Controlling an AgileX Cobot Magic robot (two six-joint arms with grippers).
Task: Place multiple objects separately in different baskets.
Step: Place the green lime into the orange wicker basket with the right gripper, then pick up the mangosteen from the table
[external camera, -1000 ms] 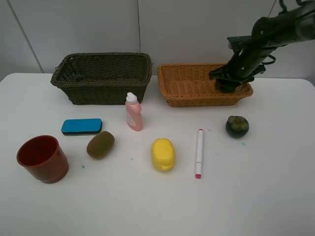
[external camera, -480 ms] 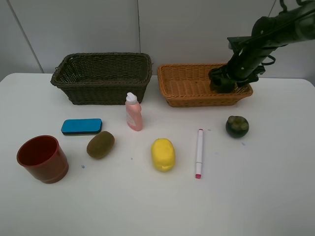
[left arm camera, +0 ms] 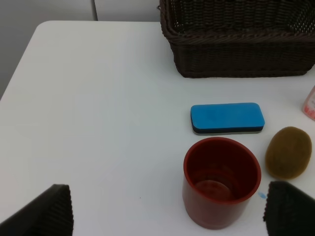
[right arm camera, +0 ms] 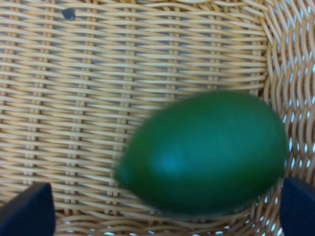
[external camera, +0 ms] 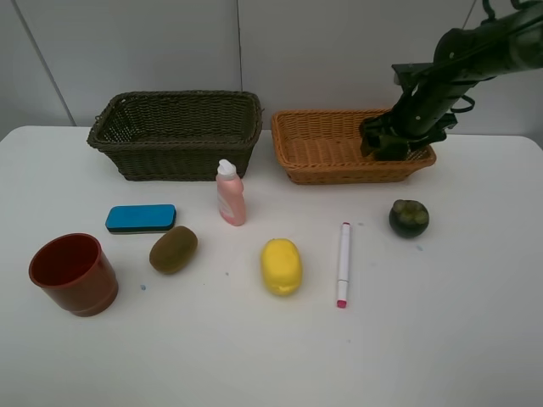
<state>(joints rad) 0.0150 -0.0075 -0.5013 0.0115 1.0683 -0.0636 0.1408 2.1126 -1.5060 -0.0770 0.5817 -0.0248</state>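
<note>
My right gripper (external camera: 392,144) is down inside the orange-tan basket (external camera: 339,174), at its right end. Its jaws stand open, and the green lime (right arm camera: 206,152) lies free and blurred on the wicker floor (right arm camera: 98,73) between the fingertips (right arm camera: 27,209). From above, the arm hides the lime. On the table lie the dark mangosteen (external camera: 408,218), white pen (external camera: 344,263), yellow lemon (external camera: 281,266), pink bottle (external camera: 230,193), kiwi (external camera: 173,249), blue eraser (external camera: 141,218) and red-brown cup (external camera: 73,274). My left gripper (left arm camera: 167,211) hangs open above the table near the cup (left arm camera: 221,182).
The dark olive basket (external camera: 170,157) stands at the back left, next to the orange one. A white wall rises right behind both baskets. The table's left edge (left arm camera: 19,64) runs close to the left arm.
My right gripper's jaws have opened inside the orange-tan basket and let the lime go. The left arm and the things on the table have not moved.
</note>
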